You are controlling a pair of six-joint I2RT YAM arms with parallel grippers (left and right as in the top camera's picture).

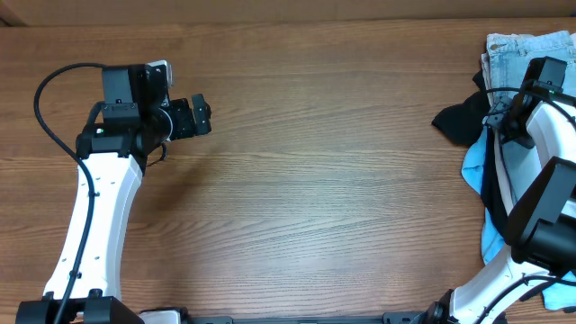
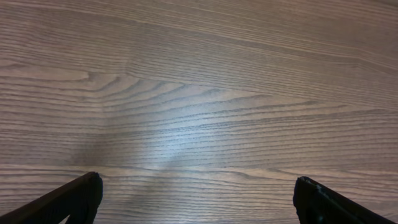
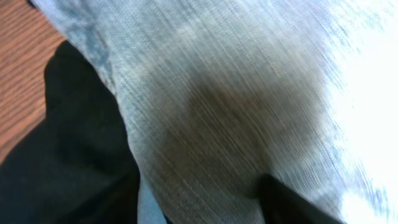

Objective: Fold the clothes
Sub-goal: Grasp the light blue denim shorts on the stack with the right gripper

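The faded light-blue denim shorts [image 1: 515, 52] lie at the table's far right, on top of a heap with a black garment [image 1: 457, 121] and a bright-blue garment [image 1: 477, 173]. My right gripper [image 1: 506, 121] is down in this heap. In the right wrist view the denim [image 3: 236, 106] fills the frame and lies between the fingers [image 3: 199, 202], with the black garment [image 3: 68, 155] at the left. Only the right finger shows clearly, set well off centre. A cream garment is in view. My left gripper [image 1: 196, 115] hovers open and empty over bare wood [image 2: 198, 199].
The wooden table [image 1: 315, 180] stretches between the two arms. The clothes heap runs down the right edge, partly under the right arm. The left arm's cable loops at the far left [image 1: 45, 99].
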